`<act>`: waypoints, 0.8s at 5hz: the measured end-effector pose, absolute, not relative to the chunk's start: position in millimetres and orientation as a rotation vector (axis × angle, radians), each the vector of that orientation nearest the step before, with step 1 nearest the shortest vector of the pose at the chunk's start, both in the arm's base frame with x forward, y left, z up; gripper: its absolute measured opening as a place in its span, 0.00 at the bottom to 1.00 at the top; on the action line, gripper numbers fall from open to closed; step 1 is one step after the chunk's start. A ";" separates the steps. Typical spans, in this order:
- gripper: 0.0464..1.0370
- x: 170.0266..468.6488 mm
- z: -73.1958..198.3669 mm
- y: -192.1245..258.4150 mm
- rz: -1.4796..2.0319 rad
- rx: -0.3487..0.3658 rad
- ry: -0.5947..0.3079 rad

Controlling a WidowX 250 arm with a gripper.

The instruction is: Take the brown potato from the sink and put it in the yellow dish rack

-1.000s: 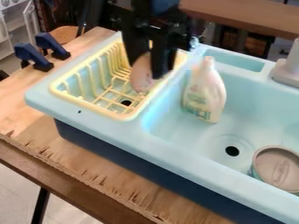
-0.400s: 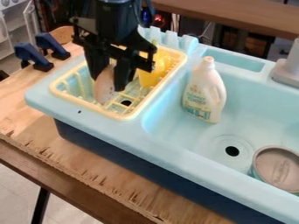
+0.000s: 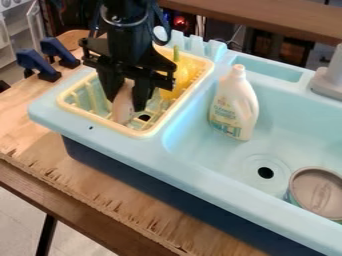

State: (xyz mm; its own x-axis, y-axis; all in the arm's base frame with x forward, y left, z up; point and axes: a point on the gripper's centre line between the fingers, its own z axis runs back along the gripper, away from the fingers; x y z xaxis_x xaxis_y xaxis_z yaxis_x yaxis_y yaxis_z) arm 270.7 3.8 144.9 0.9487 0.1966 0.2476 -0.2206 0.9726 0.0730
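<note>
The black gripper [image 3: 125,102] hangs down into the yellow dish rack [image 3: 142,133], its two fingers shut on a pinkish-tan oblong object [image 3: 123,104]. That object stands roughly upright between the fingers, its lower end inside the rack near the front; whether it touches the rack's bottom I cannot tell. Behind and to the right of the gripper, a yellow object with a green stem [image 3: 182,75] lies in the rack's back part. A white bottle [image 3: 234,105] stands upright in the sink basin, to the right of the rack.
In the light blue sink [image 3: 190,157], a round tin [image 3: 319,194] sits at the lower right, past the drain hole. A grey faucet base [image 3: 328,82] is at the right edge. Two dark blue clamps [image 3: 39,65] grip the wooden table [image 3: 80,187] at the left.
The gripper has moved left and down into the rack with the pinkish-tan object, which has turned narrower side on. The yellow object behind it has come into sight.
</note>
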 end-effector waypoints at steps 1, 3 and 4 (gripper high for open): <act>0.46 274.7 138.1 7.9 0.242 0.084 -0.232; 0.46 287.3 112.6 15.8 0.243 0.097 -0.141; 0.46 293.3 108.5 23.0 0.249 0.095 -0.163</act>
State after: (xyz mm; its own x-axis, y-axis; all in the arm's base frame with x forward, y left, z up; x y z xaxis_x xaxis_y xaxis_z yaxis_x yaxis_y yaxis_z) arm 293.3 23.0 108.5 0.9560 0.2372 0.1724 -0.2526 0.9648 0.0731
